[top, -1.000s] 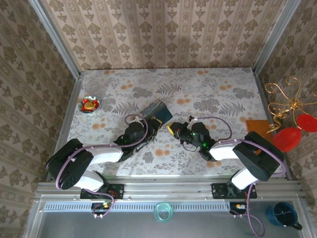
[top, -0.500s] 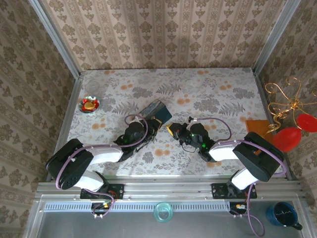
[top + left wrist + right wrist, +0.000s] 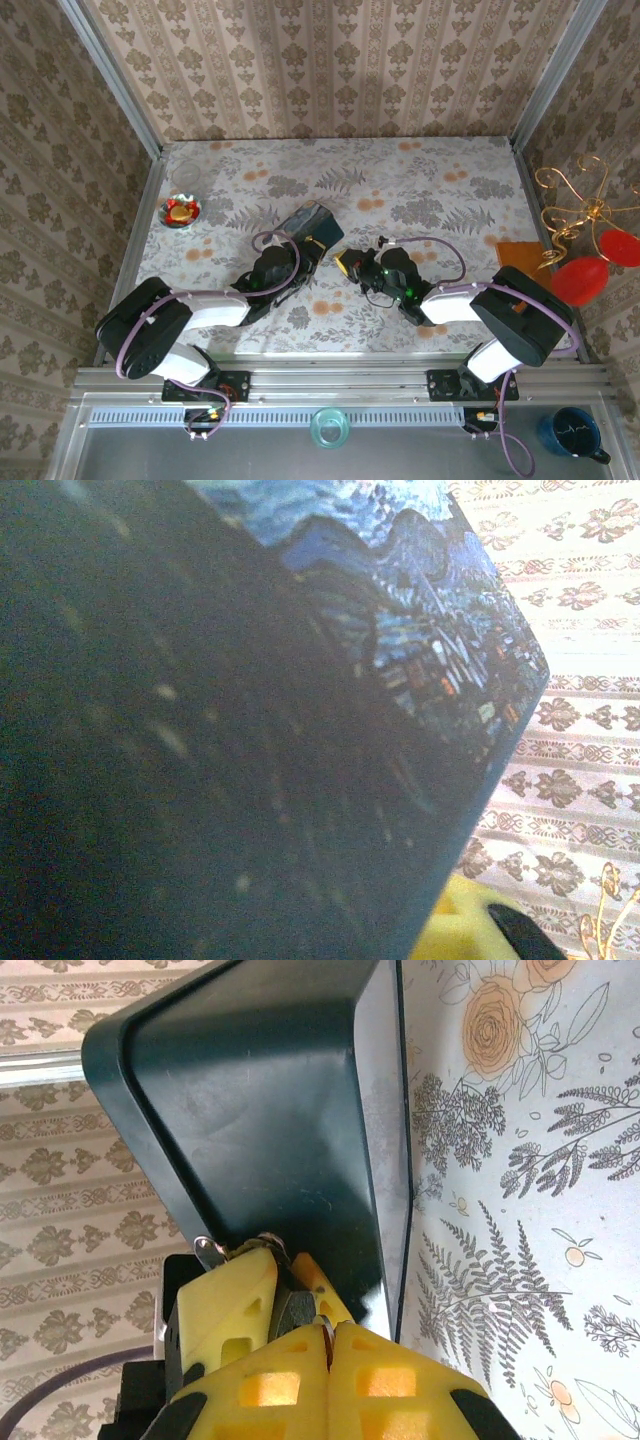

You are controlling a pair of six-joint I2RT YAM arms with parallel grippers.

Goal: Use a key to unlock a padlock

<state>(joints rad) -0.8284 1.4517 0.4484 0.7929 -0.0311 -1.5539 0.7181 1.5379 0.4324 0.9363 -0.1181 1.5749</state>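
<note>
**Fig. Key-insertion step of padlock unlocking.** Landmark: blue tin [image 3: 318, 222].
- Padlock [image 3: 294, 1310]: small dark body just below tin's near corner, silvery shackle against tin edge.
- Left gripper [image 3: 280, 1265]: just below tin, jaws nearly closed, pinching padlock body.
- Right gripper [image 3: 328, 1335]: further below tin, jaws pressed together on thin metal sliver, judged to be key [image 3: 322, 1322]. Key tip just short of padlock.
- Keyhole hidden, so alignment of key cannot be told.
- Next move, as judged: fine alignment, push key fully home, then twist with left grip steady.
</note>
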